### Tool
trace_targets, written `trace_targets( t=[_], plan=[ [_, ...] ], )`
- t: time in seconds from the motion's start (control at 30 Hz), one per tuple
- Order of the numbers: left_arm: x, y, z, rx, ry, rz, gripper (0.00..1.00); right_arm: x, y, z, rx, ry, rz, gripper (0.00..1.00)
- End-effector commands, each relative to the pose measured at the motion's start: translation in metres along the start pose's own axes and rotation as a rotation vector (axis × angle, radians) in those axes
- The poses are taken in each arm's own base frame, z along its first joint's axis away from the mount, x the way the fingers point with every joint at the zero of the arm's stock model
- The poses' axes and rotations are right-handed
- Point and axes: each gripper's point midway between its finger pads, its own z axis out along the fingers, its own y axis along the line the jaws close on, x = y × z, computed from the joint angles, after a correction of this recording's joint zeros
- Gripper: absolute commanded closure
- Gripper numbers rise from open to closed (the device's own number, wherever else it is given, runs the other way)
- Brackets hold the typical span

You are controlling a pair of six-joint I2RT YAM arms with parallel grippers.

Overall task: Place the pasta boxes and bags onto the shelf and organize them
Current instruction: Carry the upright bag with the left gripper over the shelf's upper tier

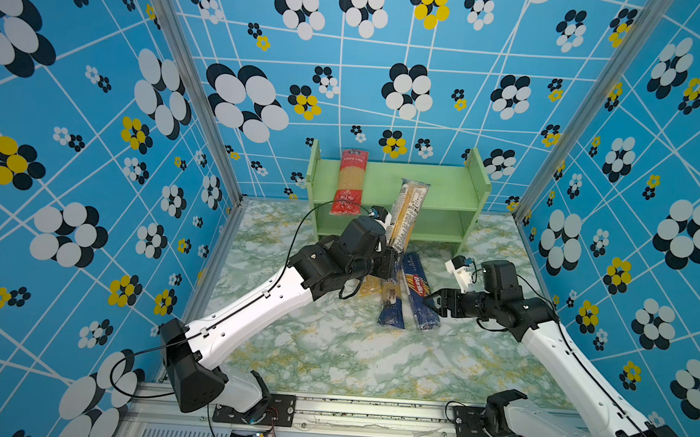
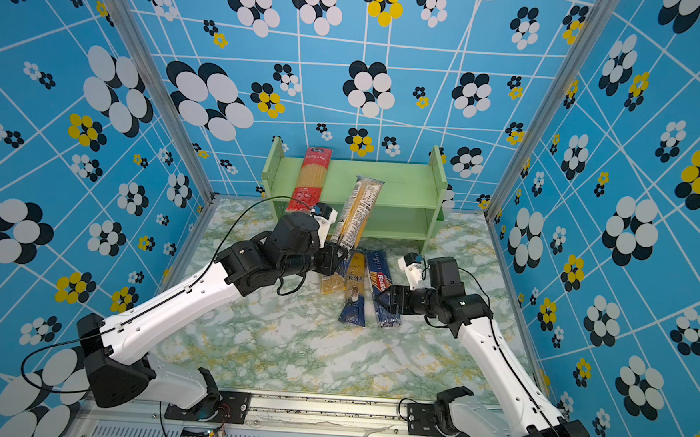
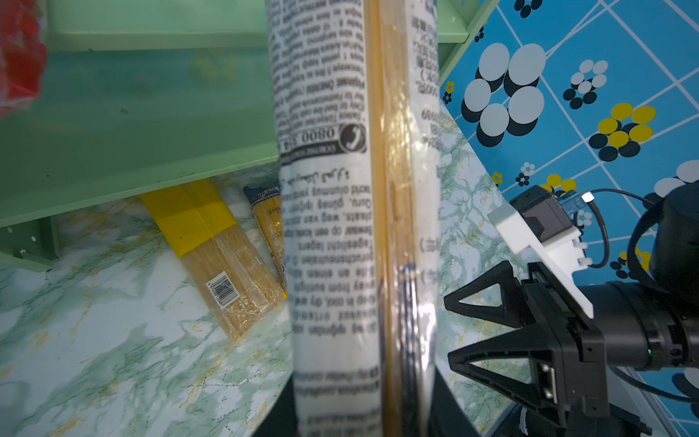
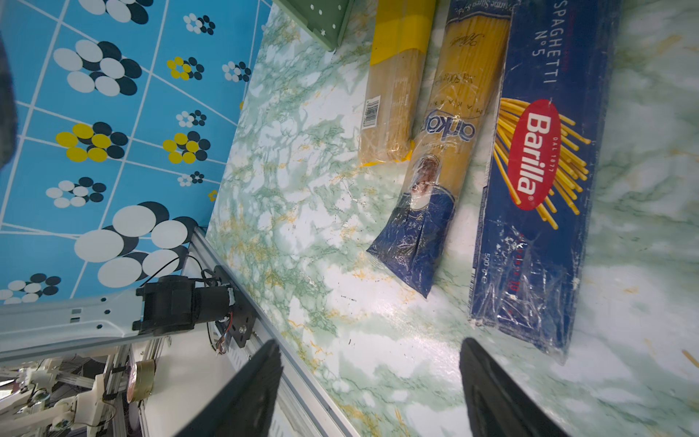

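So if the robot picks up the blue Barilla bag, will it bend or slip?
Probably it bends a little: the Barilla pack is a crinkly bag, not a flat-sided carton. Its shiny wrap glints, so it might slide a little. It is long and narrow, so it could dip at one end if the open right pincer grabs it off-centre.

Printed spaghetti bag [image 3: 329,227] blurred, ends cut off

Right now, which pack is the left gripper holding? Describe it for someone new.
Find the green shelf at the back wall. Just in front of its middle, the left gripper holds a long spaghetti bag tilted up off the table. Unlike the flat-lying packs beside it, it shows a white panel of dense black print.
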Motion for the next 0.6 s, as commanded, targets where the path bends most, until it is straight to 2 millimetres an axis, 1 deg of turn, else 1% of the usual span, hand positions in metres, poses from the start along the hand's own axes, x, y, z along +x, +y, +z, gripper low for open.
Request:
trace_targets(
  t=[0.0,0.03,0.23,0.57],
  plan=[
    [-0.076,-0.032,-0.027,0.15,-0.241,-0.018,1.0,-0.006,0.02,-0.009,-0.089,-0.02,-0.068,0.24],
    [-0.079,-0.03,-0.024,0.152,-0.242,-0.024,1.0,-0.006,0.024,-0.01,-0.105,-0.021,-0.074,0.23],
    [-0.09,-0.028,-0.011,0.168,-0.239,-0.034,1.0,-0.005,0.029,-0.014,-0.121,-0.016,-0.102,0.23],
    [-0.105,-0.022,0.0,0.17,-0.255,-0.051,1.0,-0.007,0.022,-0.011,-0.082,0.008,-0.085,0.23]
  ],
)
